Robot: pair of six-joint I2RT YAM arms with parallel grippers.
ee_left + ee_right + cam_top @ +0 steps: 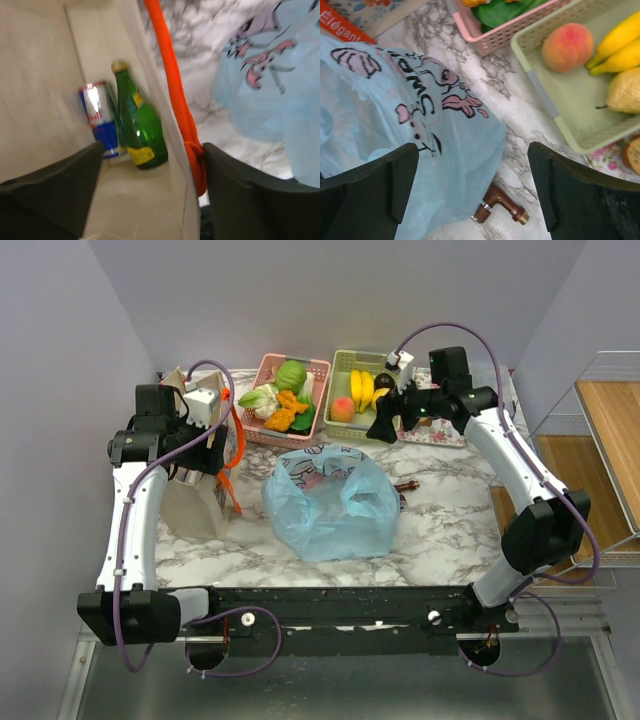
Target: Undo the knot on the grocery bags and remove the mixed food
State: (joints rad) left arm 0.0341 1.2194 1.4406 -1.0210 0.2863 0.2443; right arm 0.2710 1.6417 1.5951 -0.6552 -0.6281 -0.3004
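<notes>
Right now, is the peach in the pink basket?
No, the peach lies in the green basket beside the bananas.

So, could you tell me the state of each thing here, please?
blue bag: mouth open, handles untied.
canvas tote: open, bottle and can inside.
left tool: open, empty.
right tool: open, empty.
pink basket: holds cabbage.
green basket: holds peach, bananas.
</notes>
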